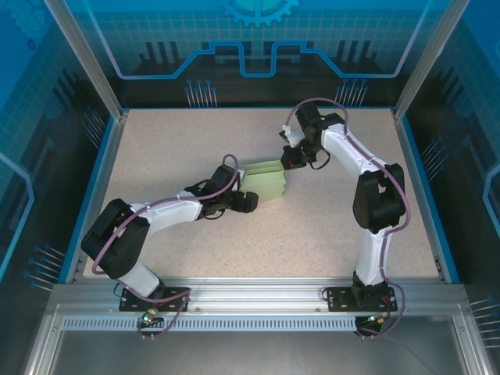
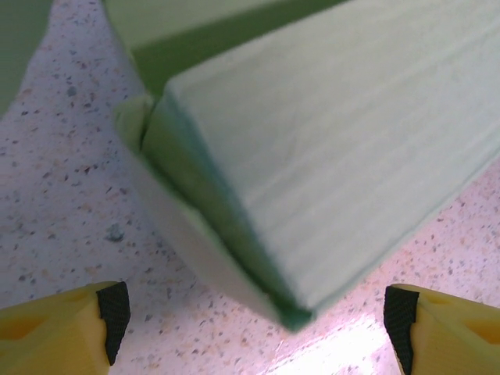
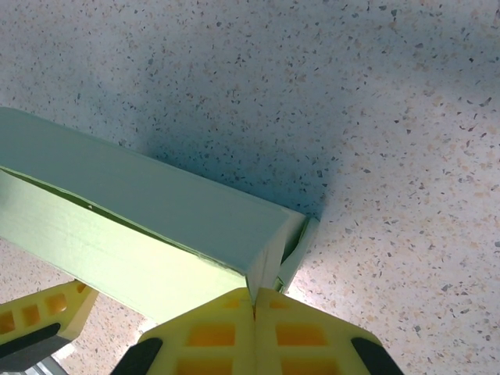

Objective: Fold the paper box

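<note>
While my left gripper (image 2: pixel 254 316) stands wide open, its fingertips flanking one corner of the pale mint-green thin-card rectangular box (image 1: pixel 264 181) without touching it, my right gripper (image 3: pixel 254 303) is pressed shut at the opposite end. The box sits mid-table on the speckled beige tabletop (image 1: pixel 180 141), its long axis running left to right between us.

Desk (image 1: pixel 172 148): pale speckled top, beige with dark flecks, matte. From the top camera I see blue edging (image 1: pixel 258 108) along its left, far and right sides, and a metal rail (image 1: pixel 258 293) across the near side.

One item on it: the box (image 1: pixel 266 181), mint-green card, sides standing, open top, about mid-desk and slightly towards the far side. On the right wrist feed a soft shadow falls on the desk just beyond it. I can't tell whether its base sits fully flat.
</note>
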{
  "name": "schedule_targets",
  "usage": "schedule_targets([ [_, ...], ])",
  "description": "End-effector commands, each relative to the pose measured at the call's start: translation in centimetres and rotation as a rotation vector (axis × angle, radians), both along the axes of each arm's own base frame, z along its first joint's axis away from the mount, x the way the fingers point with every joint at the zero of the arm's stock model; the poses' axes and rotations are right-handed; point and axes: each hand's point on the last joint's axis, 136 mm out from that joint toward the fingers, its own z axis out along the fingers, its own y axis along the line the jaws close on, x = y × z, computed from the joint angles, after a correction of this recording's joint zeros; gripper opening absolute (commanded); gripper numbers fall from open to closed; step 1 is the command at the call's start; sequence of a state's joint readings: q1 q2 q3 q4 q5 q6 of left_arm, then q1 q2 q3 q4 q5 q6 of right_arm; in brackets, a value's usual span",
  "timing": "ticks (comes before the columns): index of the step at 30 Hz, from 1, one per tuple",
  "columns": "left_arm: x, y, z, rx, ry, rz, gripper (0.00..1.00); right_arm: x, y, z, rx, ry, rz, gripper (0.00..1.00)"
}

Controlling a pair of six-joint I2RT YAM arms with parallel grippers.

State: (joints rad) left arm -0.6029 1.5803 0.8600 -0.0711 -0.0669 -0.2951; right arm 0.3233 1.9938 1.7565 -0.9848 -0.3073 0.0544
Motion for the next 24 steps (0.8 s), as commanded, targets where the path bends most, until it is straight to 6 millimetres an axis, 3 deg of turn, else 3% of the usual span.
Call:
schedule_targets([
  [1, -0.8, 1.4, 0.6, 0.049, -0.021, -0.005, 0.87, -0.7, 0.8, -0.5, -0.005, 0.036, 0.035, 0.0],
  [4, -1.2, 2.1, 1.9, 0.061, -0.059, -0.012, 0.86, -0.7, 0.9, -0.3, -0.007, 0.032, 0.038, 0.0],
  [10, -2.1, 2.2, 6.2, 0.101, -0.211, -0.073, 0.78, -0.9, 1.1, -0.3, -0.014, 0.031, 0.044, 0.0],
  [17, -3.2, -1.4, 10.7, 0.177, -0.443, -0.267, 0.74, -1.0, 1.2, -0.2, -0.018, 0.027, 0.048, 0.0],
  [24, -1.1, -3.3, 12.5, 0.296, -0.544, -0.392, 0.8, -1.2, 1.2, -0.3, -0.018, 0.026, 0.053, 0.0],
])
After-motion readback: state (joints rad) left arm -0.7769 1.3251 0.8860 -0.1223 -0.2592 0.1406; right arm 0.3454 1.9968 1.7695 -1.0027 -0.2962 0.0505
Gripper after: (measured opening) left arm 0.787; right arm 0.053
